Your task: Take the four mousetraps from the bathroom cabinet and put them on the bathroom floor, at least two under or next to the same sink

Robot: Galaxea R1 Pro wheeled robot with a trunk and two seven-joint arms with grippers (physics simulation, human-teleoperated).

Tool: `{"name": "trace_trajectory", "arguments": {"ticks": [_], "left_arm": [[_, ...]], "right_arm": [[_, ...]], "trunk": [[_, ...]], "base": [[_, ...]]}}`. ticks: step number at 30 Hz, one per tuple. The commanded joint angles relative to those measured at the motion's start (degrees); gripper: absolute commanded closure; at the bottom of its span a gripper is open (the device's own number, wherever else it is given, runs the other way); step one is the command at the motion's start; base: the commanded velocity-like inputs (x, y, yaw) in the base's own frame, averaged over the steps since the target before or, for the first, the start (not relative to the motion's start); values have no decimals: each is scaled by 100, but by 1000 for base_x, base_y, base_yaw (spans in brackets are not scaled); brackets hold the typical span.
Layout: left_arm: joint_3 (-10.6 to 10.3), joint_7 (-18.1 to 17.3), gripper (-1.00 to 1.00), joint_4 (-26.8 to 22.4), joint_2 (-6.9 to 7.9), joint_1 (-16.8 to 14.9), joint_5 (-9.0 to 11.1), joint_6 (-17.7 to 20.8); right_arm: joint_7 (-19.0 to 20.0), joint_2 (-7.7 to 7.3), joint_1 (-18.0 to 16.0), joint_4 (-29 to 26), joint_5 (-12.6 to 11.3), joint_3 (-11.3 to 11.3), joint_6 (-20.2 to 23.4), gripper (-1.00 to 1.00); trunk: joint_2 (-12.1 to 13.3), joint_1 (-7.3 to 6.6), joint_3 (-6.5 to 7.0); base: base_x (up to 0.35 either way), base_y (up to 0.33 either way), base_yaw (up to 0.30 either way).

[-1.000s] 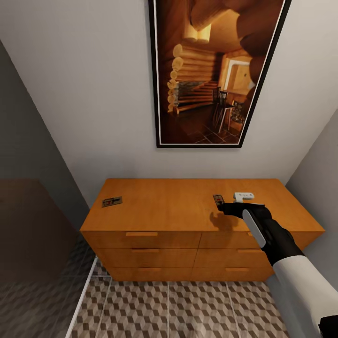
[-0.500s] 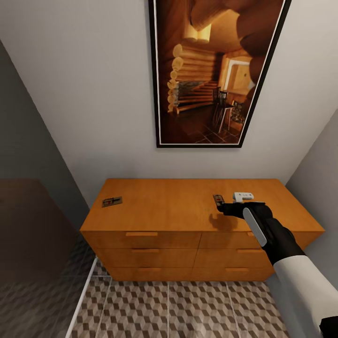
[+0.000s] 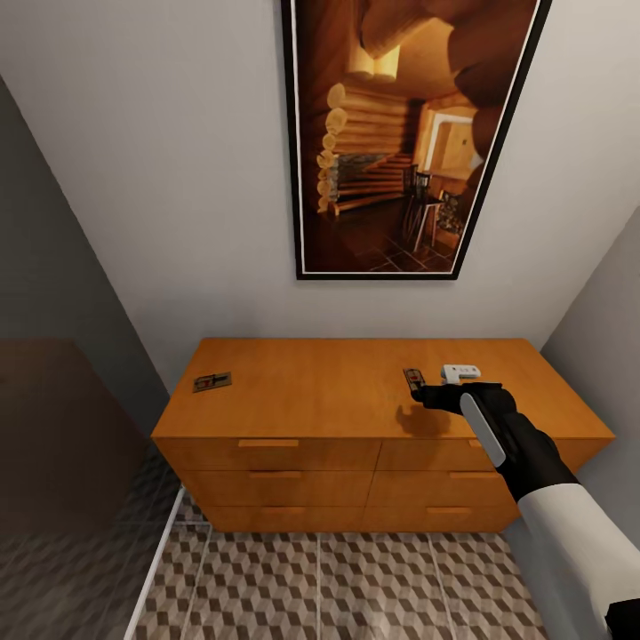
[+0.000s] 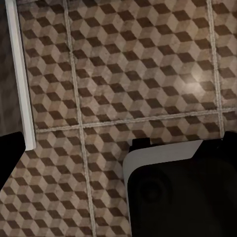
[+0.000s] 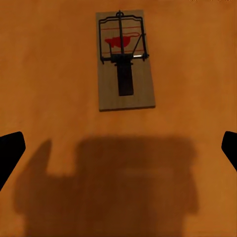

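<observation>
Right gripper [image 3: 423, 394] hovers w/ fingers spread wide over a mousetrap [image 5: 123, 59] on the cabinet [image 3: 338, 391] top (nothing pinched). Second mousetrap [image 3: 212, 382] sits near the left edge. Left claw: can't tell.

Soft indoor light, perhaps slightly blurred.

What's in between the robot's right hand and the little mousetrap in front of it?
Nothing: in the right wrist view, only bare cabinet top with the gripper's shadow lies between the open right gripper and the mousetrap.
</observation>
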Motion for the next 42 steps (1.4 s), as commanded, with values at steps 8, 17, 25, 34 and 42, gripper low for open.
{"name": "trace_trajectory", "arguments": {"ticks": [8, 17, 25, 34, 42], "left_arm": [[-49, 17, -100, 24, -5, -11, 36, -40], [-49, 17, -100, 25, -5, -11, 36, -40], [-49, 17, -100, 23, -5, -11, 36, -40], [-49, 17, -100, 26, -5, -11, 36, -40], [-49, 17, -100, 27, -5, -11, 36, -40]], "right_arm": [[-58, -8, -5, -6, -59, 20, 18, -100], [-63, -8, -4, -6, -51, 20, 18, -100], [-60, -8, -4, -6, -54, 20, 18, -100], [-58, -8, -3, -6, -58, 17, 10, -100], [-58, -8, -3, -6, -58, 19, 9, -100]], "trunk": [[-12, 3, -11], [-12, 3, -11], [-12, 3, -11], [-12, 3, -11], [-12, 3, -11]], "base": [[10, 0, 0], [40, 0, 0], [5, 0, 0], [0, 0, 0], [1, 0, 0]]}}
